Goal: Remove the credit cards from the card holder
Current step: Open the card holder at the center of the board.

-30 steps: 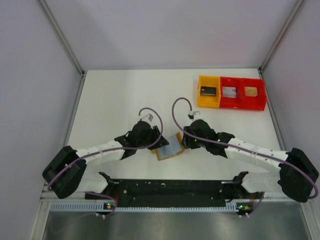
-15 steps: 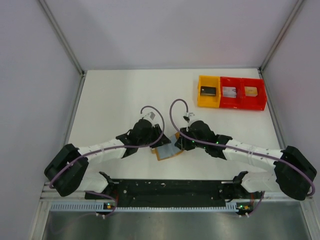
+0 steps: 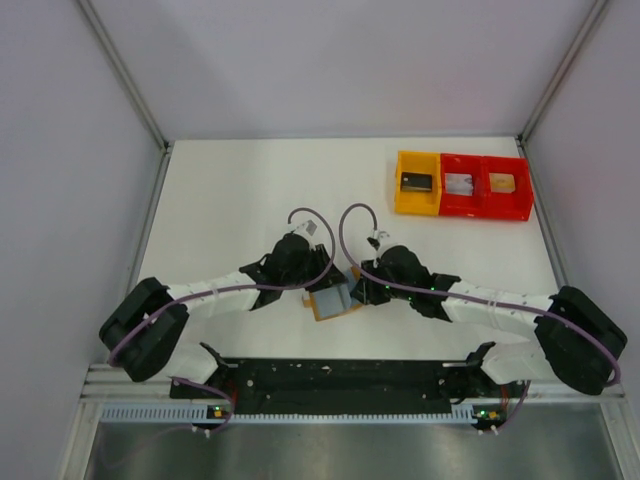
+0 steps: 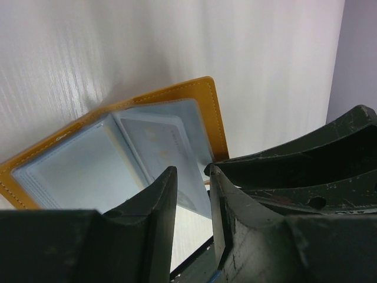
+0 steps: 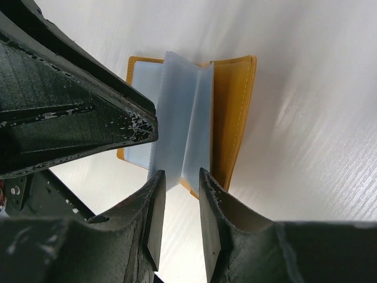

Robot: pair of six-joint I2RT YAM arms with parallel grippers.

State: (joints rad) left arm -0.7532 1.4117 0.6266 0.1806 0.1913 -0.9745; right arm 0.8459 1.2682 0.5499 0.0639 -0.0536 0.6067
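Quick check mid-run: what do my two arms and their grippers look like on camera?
The left arm and right arm have white links between bulky black joints, each with a looping purple cable. The left gripper and right gripper are black, with wedge-shaped fingers scuffed pale along the edges.

white arm links [image 3: 215, 293], black joints [image 3: 145, 330], purple cables [image 3: 345, 215], scuffed black fingers [image 4: 156, 206]

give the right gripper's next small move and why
Probably open the right gripper to release the raised grey-blue leaves of the card holder: they sit between its fingertips, which have already closed in, while the left gripper hovers at its other side.
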